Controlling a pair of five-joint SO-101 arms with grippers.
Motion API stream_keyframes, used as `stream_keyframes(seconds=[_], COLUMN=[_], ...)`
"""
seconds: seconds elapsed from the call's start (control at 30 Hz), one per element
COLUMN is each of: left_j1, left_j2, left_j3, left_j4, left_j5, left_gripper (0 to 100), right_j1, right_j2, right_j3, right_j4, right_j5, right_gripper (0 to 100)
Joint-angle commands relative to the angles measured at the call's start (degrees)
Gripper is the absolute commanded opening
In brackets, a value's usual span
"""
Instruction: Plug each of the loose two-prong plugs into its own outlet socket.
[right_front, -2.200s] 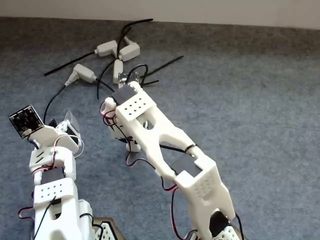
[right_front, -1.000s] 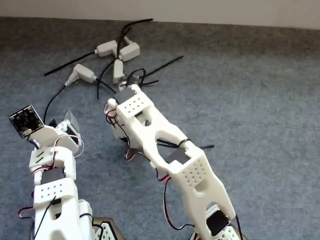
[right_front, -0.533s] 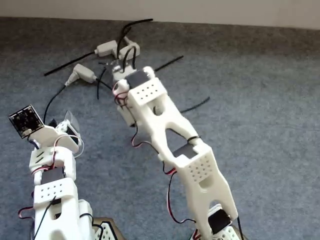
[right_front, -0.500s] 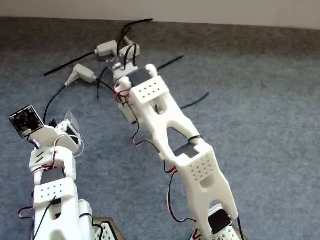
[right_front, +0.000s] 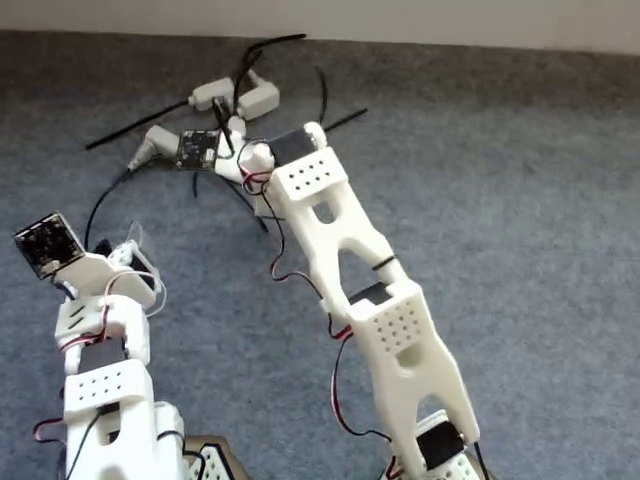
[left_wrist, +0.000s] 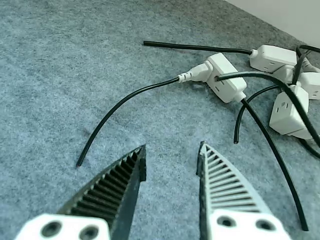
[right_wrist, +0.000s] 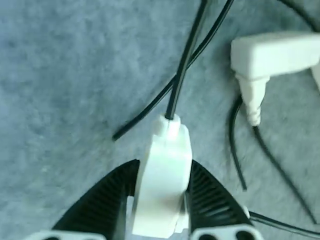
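Observation:
My right gripper (right_wrist: 161, 220) is shut on a white socket block whose black cord (right_wrist: 186, 65) runs away over the carpet. In the high view this gripper (right_front: 234, 134) sits at the back left among the white pieces. A white plug (right_wrist: 274, 54) lies just beyond the held block. My left gripper (left_wrist: 172, 150) is open over bare carpet, short of a white plug (left_wrist: 223, 78) with a black cord. Past that plug lie a socket block (left_wrist: 286, 110) and a second one (left_wrist: 272, 56). The left gripper (right_front: 136, 252) stays near the front left in the high view.
Black cords (right_front: 322, 92) loop and cross around the white pieces (right_front: 258, 97) at the back left. Grey carpet (right_front: 500, 200) stretches bare to the right. A pale wall edge (right_front: 450, 20) borders the far side.
The right arm has swung farther back, its wrist has turned, and the white socket block went with it, lifting a cord into a loop. The left arm has hardly shifted.

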Motion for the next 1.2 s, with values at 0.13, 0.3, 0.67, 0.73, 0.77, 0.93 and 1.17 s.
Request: stream_keyframes(seconds=[0.13,0.3,0.67,0.73,0.77,0.93,1.17], left_j1=[1.1,1.1,1.1,1.19,1.19,3.12,5.14], left_j2=[-1.1,-1.1,-1.1,-1.1,-1.1,-1.1,-1.27], left_j3=[-0.31,-0.31,-0.31,-0.31,-0.31,-0.31,-2.33], left_j4=[-1.23,-1.23,-1.23,-1.23,-1.23,-1.23,-2.02], left_j5=[0.44,0.44,0.44,0.44,0.44,0.35,0.26], left_gripper=[18,18,18,18,18,18,18], right_j1=[0.13,0.48,-0.92,-2.24,-3.12,-5.32,-6.11], right_j2=[0.4,0.84,0.4,0.4,0.4,-8.66,-24.84], right_j3=[-2.77,-7.52,-32.22,-39.52,-43.38,-43.56,-43.74], right_j4=[-8.04,-9.01,-3.74,-1.54,-0.84,-2.86,-9.54], right_j5=[-5.63,-14.68,-26.64,-26.81,-26.81,-26.55,-26.55], right_gripper=[22.3,28.2,28.3,28.3,28.3,28.3,28.3])
